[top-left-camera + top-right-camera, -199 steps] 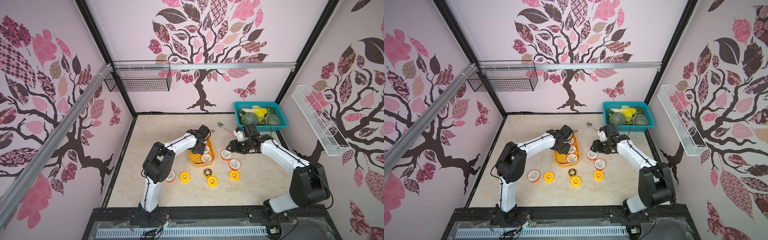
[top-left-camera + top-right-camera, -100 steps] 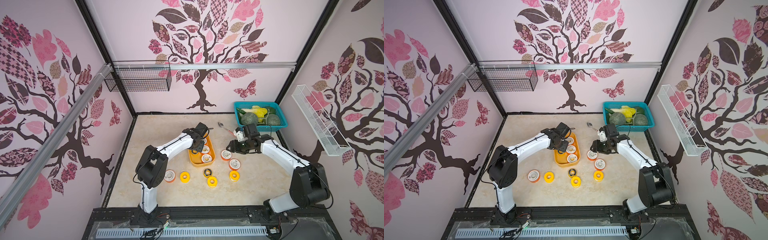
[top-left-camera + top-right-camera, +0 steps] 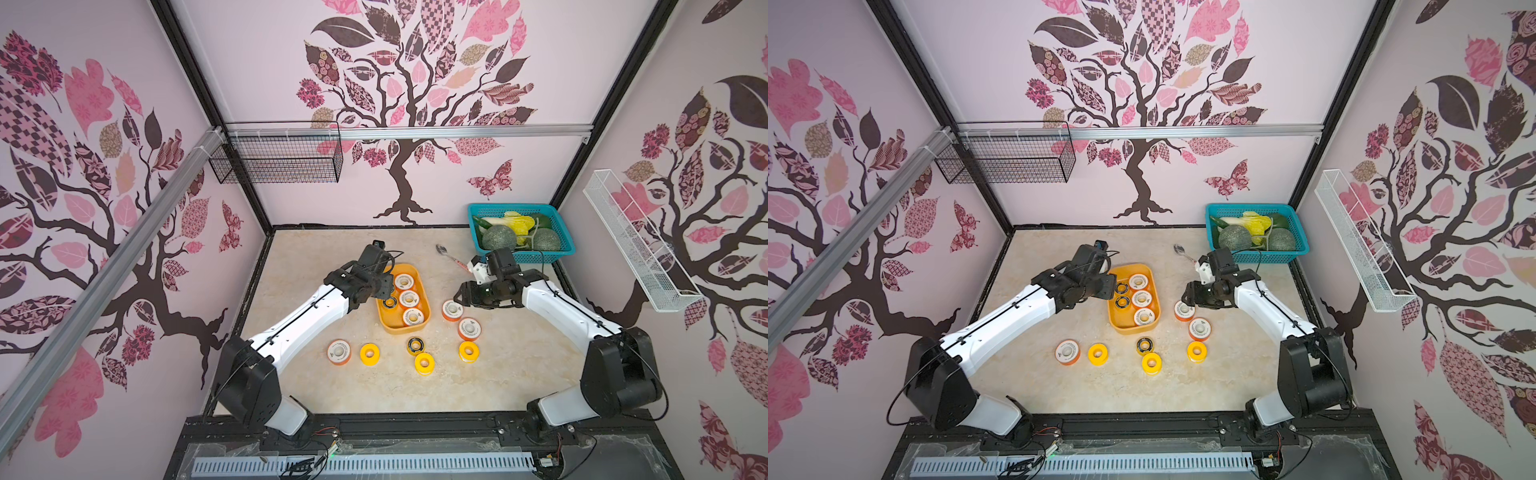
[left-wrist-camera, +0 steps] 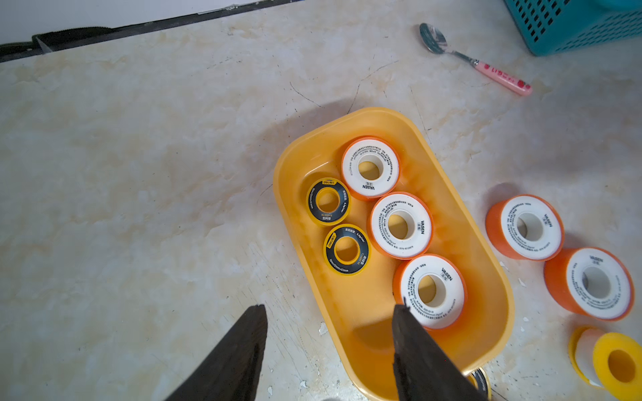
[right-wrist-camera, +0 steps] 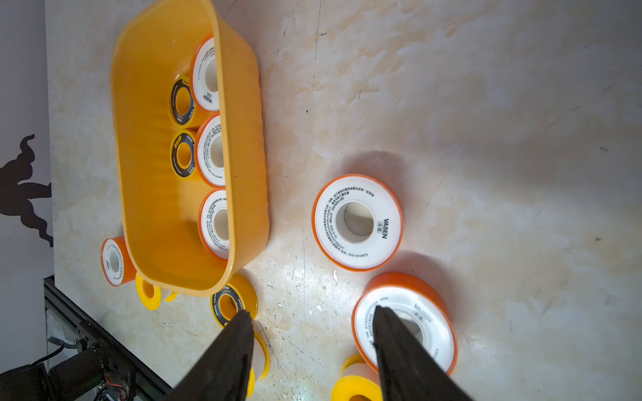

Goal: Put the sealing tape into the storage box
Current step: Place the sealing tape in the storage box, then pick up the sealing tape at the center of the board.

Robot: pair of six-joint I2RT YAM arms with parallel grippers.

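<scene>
Yellow-orange storage box (image 4: pixel 364 312): it holds five sealing tape rolls lying flat. Three orange-and-white rolls (image 4: pixel 399 225) sit in a row, with two black-and-yellow rolls (image 4: pixel 327 200) beside them.
Just changed: a second ago my left gripper (image 4: pixel 329 309) was down over the box. Now it has drawn back to the long side nearest my left arm, and both black-and-yellow rolls show clear.
Left gripper state: the jaws are apart with nothing between them.
Meaning: I judge a drop-off is finished and this arm is free for another roll.
Right gripper (image 5: pixel 312 311): it has not moved. It is released and empty, hovering above the table.
Tape relative to it: one orange roll (image 5: pixel 357 222) lies flat just ahead of the fingertips, apart from them. A second orange roll (image 5: pixel 404 330) is partly hidden behind one finger.
Left outside: seven rolls are on the table near the box. Besides those two there is a lone orange roll (image 3: pixel 338 352), three yellow rolls (image 3: pixel 369 354) and one black roll (image 3: pixel 415 345).
</scene>
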